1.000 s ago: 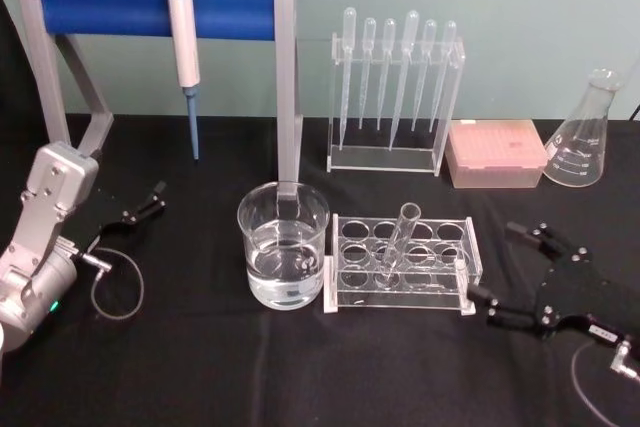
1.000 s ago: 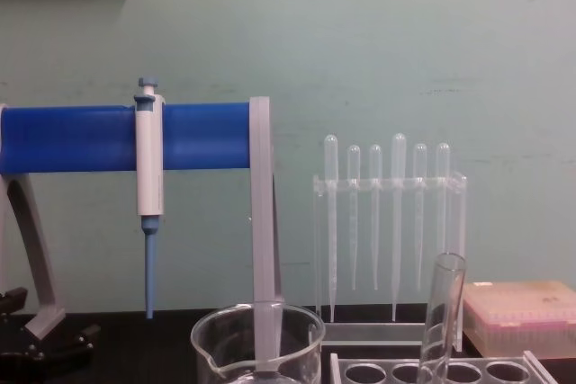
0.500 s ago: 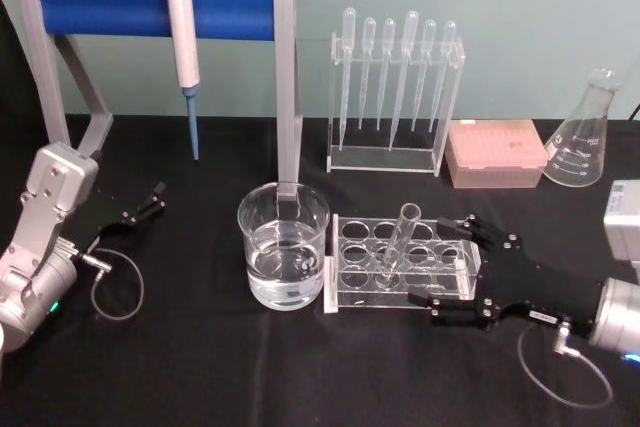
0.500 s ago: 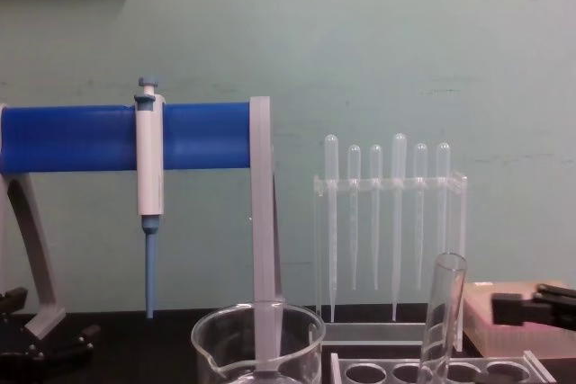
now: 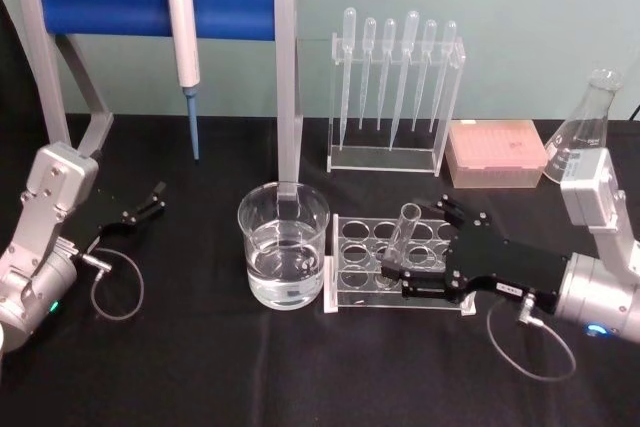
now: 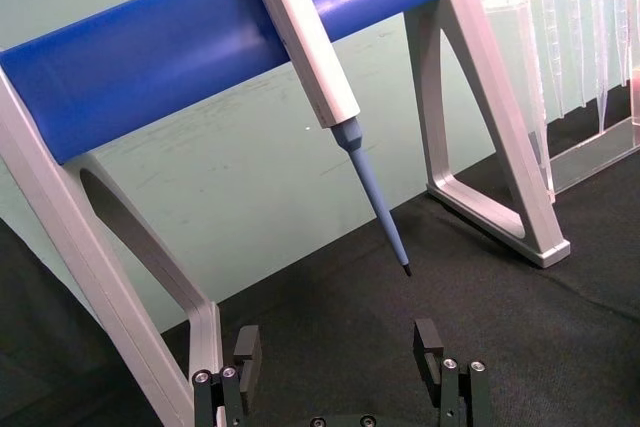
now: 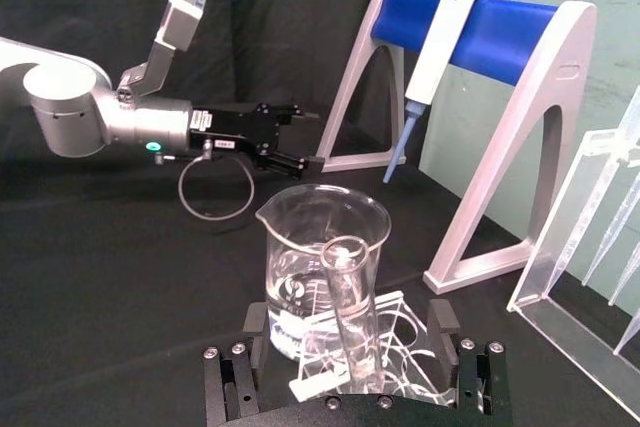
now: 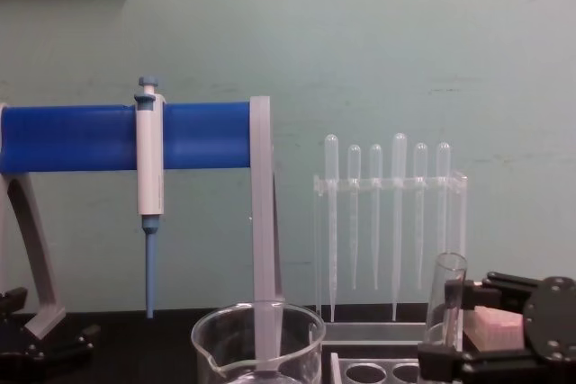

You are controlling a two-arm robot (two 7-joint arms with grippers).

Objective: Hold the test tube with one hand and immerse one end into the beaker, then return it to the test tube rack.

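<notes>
This is a laboratory bench (image 5: 200, 367) (draped in black cloth). Along its back edge stand a pipettor (image 5: 182, 22) on a blue-barred holder (image 5: 110, 2), racked plastic pipettes (image 5: 410, 57) and a conical flask (image 5: 575, 142).

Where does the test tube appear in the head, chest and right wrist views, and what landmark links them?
Head view: test tube leans in the test tube rack, right of centre.
Chest view: test tube at lower right.
Right wrist view: test tube at bottom centre, before the beaker.
Shared landmark: beaker, left of the test tube in head and chest views.
</notes>
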